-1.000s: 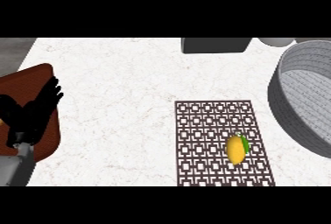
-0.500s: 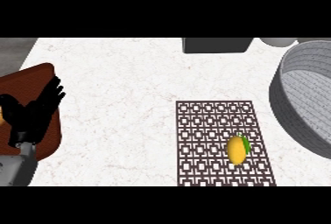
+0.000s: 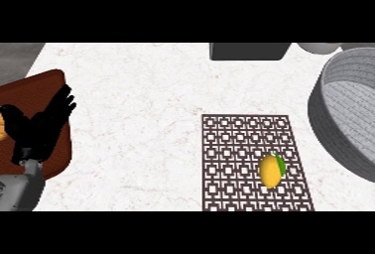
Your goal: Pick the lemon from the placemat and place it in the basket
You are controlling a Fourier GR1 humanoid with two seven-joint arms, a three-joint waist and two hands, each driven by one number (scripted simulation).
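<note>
A yellow lemon (image 3: 272, 170) with a green tip lies on the right side of the dark patterned placemat (image 3: 234, 149) on the white counter. To its right stands the large grey woven basket (image 3: 344, 109), cut off by the view's right edge. My left hand (image 3: 40, 126) rests at the far left with its fingers straight and raised, far from the lemon and holding nothing. My right hand does not show in the view.
A brown wooden board (image 3: 33, 92) lies under and behind the left hand at the counter's left edge. A dark grey box (image 3: 247, 51) stands at the back, with a pale round object (image 3: 319, 47) beside it.
The view has shifted slightly, so everything sits a little further right than before. The lemon stays on the placemat and the left hand keeps its pose.
</note>
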